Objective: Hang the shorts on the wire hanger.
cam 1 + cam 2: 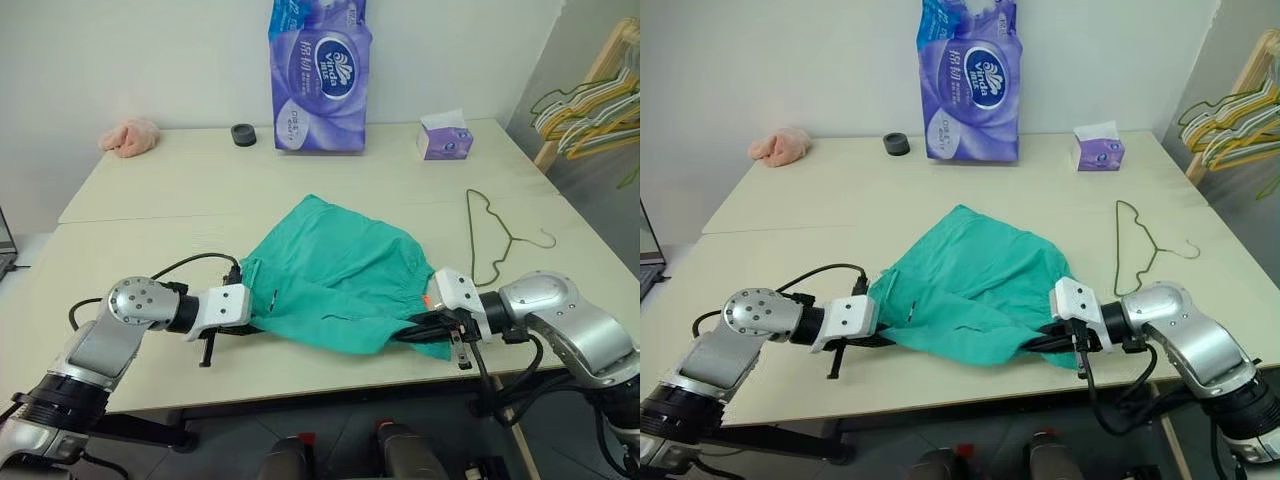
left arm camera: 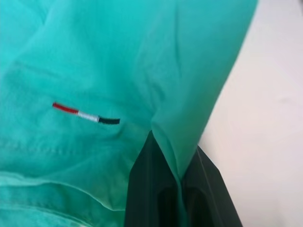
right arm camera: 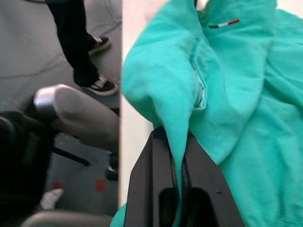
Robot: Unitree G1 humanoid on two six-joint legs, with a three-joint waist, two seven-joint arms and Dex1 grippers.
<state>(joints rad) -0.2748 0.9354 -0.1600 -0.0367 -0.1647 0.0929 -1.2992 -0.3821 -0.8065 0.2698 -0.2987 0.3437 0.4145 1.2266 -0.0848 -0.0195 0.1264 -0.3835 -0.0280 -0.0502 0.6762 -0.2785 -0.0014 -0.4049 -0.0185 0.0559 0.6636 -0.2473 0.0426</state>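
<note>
Near the front edge of the table (image 1: 120,240), the shorts (image 1: 335,270) lie spread out between the two arms. The left gripper (image 2: 180,189) has its two black fingers pinched tight on a fold of the teal-green cloth. The right gripper (image 3: 182,189) is clamped on another fold at the other side of the shorts.

From the head views, the fingers are mostly tucked under the cloth, so the pinch is hard to see. The wrist views show it well: in each one a thin ridge of cloth runs down between the two fingers. The left wrist view also shows a tiny stripe tag (image 2: 85,114) in red, white and dark sewn on the shorts. The right wrist view shows the same tag from the other side, and a person's dark trouser legs and shoes (image 3: 90,61) on the floor past the table edge.

The shorts are soft and wrinkly, bunched up at the ends where they are held.

A bit farther back, on the right, the wire hanger (image 1: 497,235) lies flat on the table, apart from the shorts. It is thin and dull.

At the back stand a purple tissue pack (image 1: 320,75), a small tissue box (image 1: 445,138), a black ring (image 1: 243,134) and a pink fluffy cloth (image 1: 130,137). Yellow and pale-green hangers (image 1: 590,110) hang on a rack to the far right.
</note>
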